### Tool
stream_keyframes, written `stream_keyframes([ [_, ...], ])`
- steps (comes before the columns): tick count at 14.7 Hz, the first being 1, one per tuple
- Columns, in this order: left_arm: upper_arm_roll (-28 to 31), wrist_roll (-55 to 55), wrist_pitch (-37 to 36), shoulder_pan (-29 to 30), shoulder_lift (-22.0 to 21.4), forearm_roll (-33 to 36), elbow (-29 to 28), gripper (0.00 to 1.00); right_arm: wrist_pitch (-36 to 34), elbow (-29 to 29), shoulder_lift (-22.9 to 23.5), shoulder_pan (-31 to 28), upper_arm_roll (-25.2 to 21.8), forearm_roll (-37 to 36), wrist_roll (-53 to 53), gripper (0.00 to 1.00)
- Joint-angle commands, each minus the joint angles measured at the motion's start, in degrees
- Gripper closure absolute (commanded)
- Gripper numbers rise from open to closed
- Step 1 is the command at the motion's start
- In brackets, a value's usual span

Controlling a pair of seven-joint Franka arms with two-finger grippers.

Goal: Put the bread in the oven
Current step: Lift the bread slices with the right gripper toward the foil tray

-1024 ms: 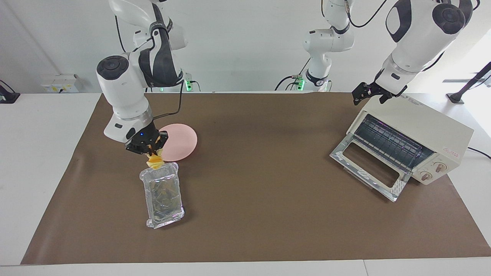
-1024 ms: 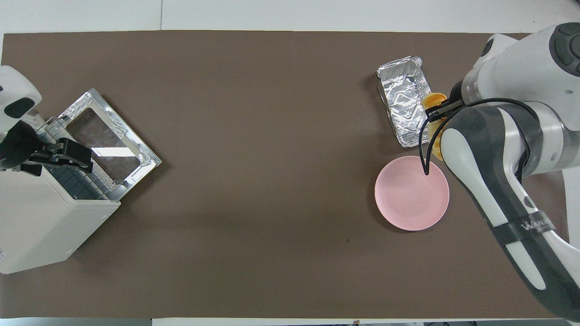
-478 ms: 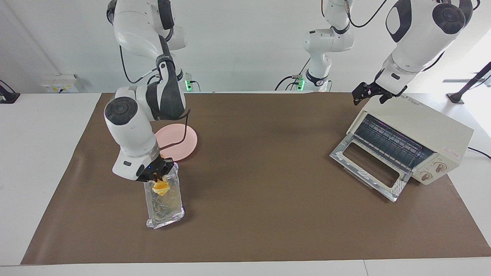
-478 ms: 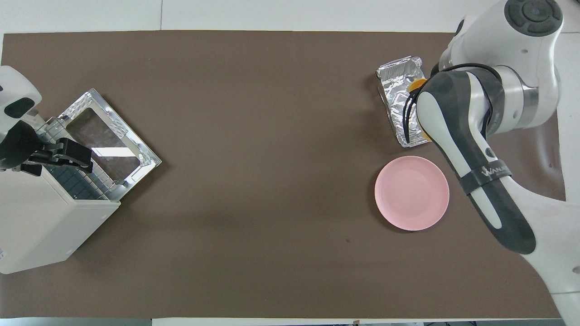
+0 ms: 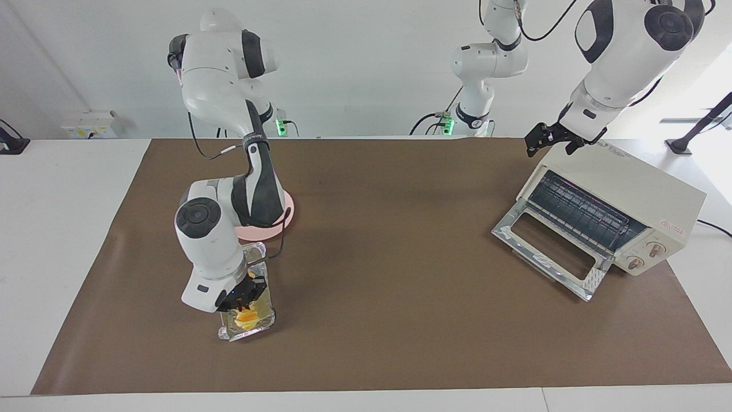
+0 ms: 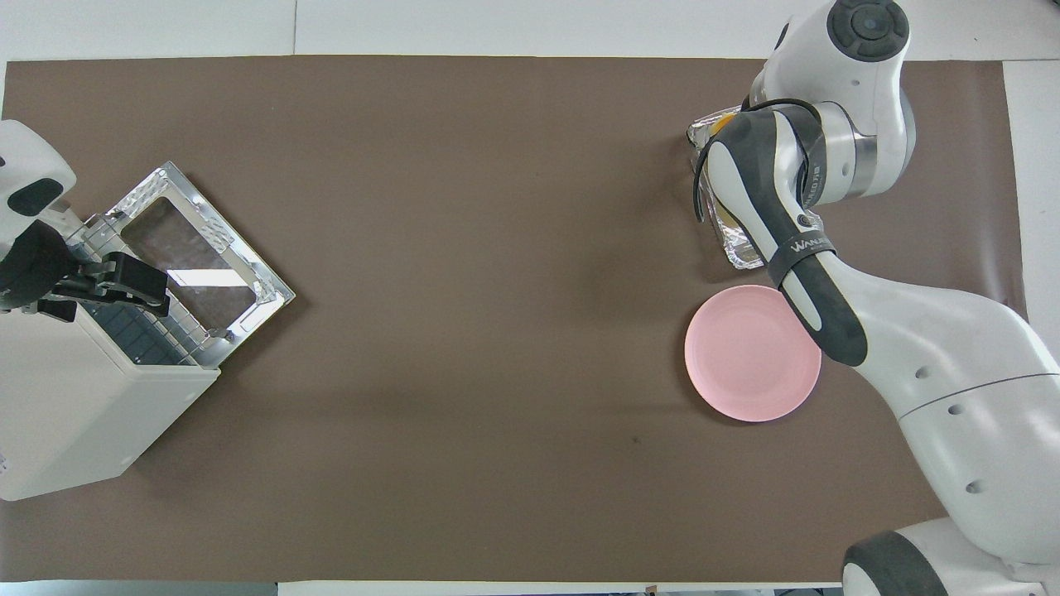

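The bread (image 5: 246, 316) is a small yellow-orange loaf held in my right gripper (image 5: 243, 304), which is shut on it. It hangs low inside the silver foil tray (image 5: 229, 335), at the tray's end farther from the robots. In the overhead view my right arm covers most of the tray (image 6: 739, 248), and only a sliver of the bread (image 6: 723, 124) shows. The cream-white oven (image 5: 629, 189) stands at the left arm's end of the table with its glass door (image 5: 543, 252) dropped open. My left gripper (image 5: 546, 140) waits over the oven's top edge and also shows in the overhead view (image 6: 124, 281).
A round pink plate (image 6: 752, 353) lies beside the foil tray, nearer to the robots; my right arm partly covers it in the facing view (image 5: 286, 220). A brown mat (image 5: 389, 286) covers the table between the tray and the oven (image 6: 74, 414).
My right gripper carried the bread from the tray's end nearer the robots along the tray to its farther end, and came lower. The left arm has not moved.
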Motion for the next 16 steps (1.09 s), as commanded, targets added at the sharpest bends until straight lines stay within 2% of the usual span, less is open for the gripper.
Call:
stream_keyframes([
  [1,-0.4,0.1,0.8,0.6,-1.2,0.9,-1.0,0.00,1.7,-1.3,-0.3,-0.2,0.2,0.3,-1.4,1.00],
  [3,-0.4,0.1,0.8,0.6,-1.2,0.9,-1.1,0.00,2.6,-2.6,-0.5,0.2,0.3,0.5,-0.2,1.00],
  [4,-0.4,0.1,0.8,0.7,-1.2,0.9,-1.1,0.00,2.5,-2.7,-0.6,0.2,0.2,0.5,0.8,0.90],
  [5,-0.4,0.1,0.8,0.6,-1.2,0.9,-1.0,0.00,2.0,-2.7,-0.8,0.2,0.2,0.9,2.1,0.12],
  [6,-0.4,0.1,0.8,0.7,-1.2,0.9,-1.0,0.00,1.6,-2.5,-1.0,0.2,0.2,1.7,2.2,0.00],
  [13,-0.4,0.1,0.8,0.6,-1.2,0.9,-1.0,0.00,-8.1,-1.4,-3.8,-0.7,0.1,1.2,1.8,0.00],
  [16,-0.4,0.1,0.8,0.6,-1.2,0.9,-1.0,0.00,-7.8,-0.1,-3.5,-2.5,-0.3,0.5,-2.6,0.00],
])
